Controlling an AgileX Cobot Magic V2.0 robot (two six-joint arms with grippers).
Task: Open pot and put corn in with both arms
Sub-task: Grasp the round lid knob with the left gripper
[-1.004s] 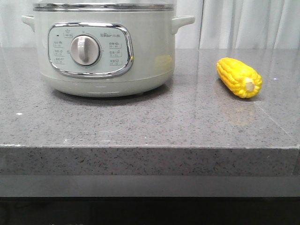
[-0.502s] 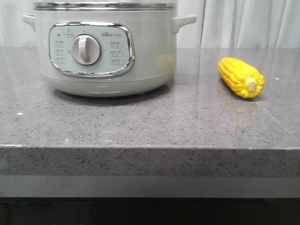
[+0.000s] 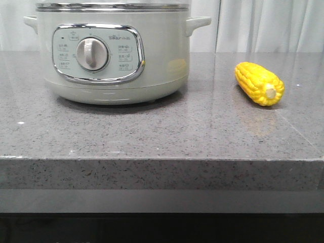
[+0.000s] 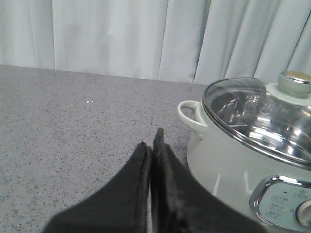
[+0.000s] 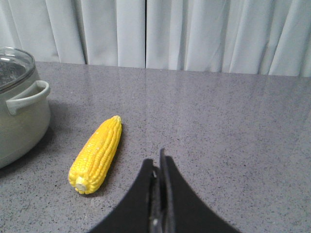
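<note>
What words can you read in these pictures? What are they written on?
"Bear": small brand mark, only just readable, at the top of the control panel on the pot.
Small labels around the dial: too small and blurred to read.
The corn and the counter carry no writing.

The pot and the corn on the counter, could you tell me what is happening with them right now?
Nothing is being handled yet. The pot stands on the grey counter with its glass lid on, so it has not been opened. The corn lies on the counter to the pot's right, apart from it. The left gripper is shut and empty, near the pot's side handle. The right gripper is also shut and empty, short of the corn.
</note>
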